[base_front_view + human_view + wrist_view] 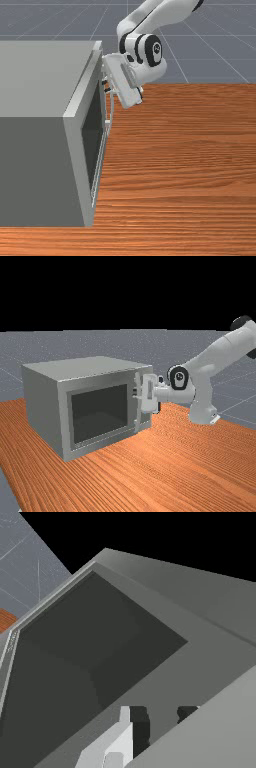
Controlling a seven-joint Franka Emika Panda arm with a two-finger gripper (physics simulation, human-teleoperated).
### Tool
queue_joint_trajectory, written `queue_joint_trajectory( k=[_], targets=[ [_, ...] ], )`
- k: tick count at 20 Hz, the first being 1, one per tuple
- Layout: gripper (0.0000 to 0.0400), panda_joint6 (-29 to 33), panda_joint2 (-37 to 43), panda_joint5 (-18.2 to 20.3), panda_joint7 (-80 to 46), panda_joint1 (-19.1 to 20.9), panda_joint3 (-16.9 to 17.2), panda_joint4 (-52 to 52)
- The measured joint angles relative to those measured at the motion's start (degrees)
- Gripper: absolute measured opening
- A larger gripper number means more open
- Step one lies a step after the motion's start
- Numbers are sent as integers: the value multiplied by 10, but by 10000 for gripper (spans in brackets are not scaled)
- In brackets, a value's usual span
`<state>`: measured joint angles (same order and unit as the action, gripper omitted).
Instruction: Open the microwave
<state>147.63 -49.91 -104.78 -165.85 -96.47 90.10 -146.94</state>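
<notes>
Across the lower part of the front view, and beneath everything that stands on it, runs the surface (190, 160), of orange-brown wood with its grain in streaks. Upon it sits the microwave (42, 401), a grey box on the front view's left and left of the middle in the far view. Next in size, my arm (225, 346), white and grey with black joints, reaches from the far view's right toward the microwave and is bent at the wrist. The door (64, 421) is closed, its face flush with the body. Set in the door is a dark window (100, 413), which also spans much of the wrist view. The handle (138, 425), a slender pale upright bar, stands out from the door beside the window, along the edge nearer my arm. My claw (134, 393) is at the upper part of the handle, tilted in the front view and pointing at the door. It is parted and holds nothing: the dark fingers (141, 727) stand separate, with grey door face visible between them. Whether either one touches the handle, I cannot tell.
</notes>
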Motion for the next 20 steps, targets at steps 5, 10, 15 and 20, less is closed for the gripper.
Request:
queue_joint_trajectory(
  k=[5, 10, 15, 20],
  targets=[
    [98, -73, 93, -73, -2, -23, 16, -16],
    [64, -117, 167, -141, -2, -60, 52, -31],
    [13, -123, 176, -274, 5, -112, 83, -115],
    [19, -122, 184, -329, 7, -132, 114, -121]
  ],
)
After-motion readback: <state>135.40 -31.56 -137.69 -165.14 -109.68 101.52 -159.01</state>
